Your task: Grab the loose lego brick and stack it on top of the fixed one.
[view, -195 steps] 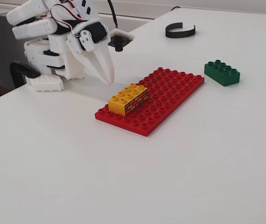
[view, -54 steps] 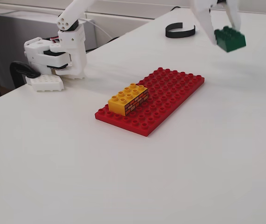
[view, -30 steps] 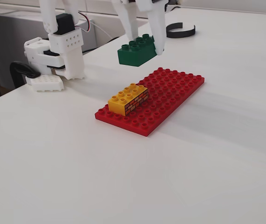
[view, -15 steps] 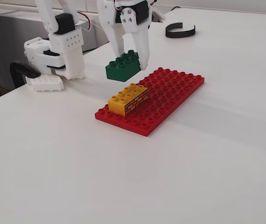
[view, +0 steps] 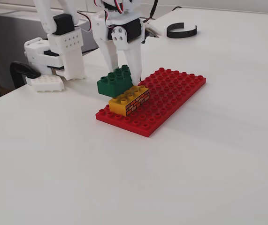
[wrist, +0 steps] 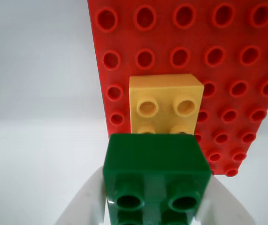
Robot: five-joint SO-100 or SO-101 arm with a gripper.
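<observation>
The white two-finger gripper (view: 124, 80) is clamped on the dark green studded plastic lego brick (view: 114, 81), its white fingers (wrist: 84, 201) flanking the brick's sides in the wrist view. In the fixed view the green brick hangs tilted, its right long side overlapping the left long side of the yellow studded brick with the brown brick-wall print (view: 129, 100), which sits on the flat red studded baseplate (view: 171, 96) near its 9 o'clock edge. Whether the two bricks already touch cannot be told. From the held brick, the yellow one lies toward 5 o'clock in the fixed view and toward 12 o'clock in the wrist view (wrist: 165, 104), where part of its studded top shows beyond the green brick (wrist: 156, 180). The long axes of both bricks appear roughly parallel, running from 7 to 1 o'clock in the fixed view, so the coming move probably calls for a short shift over the yellow brick, levelling, then pressing down. The white surface (view: 77, 164) is open on the 6 and 9 o'clock sides; the bare baseplate studs toward 3 o'clock leave room too.
</observation>
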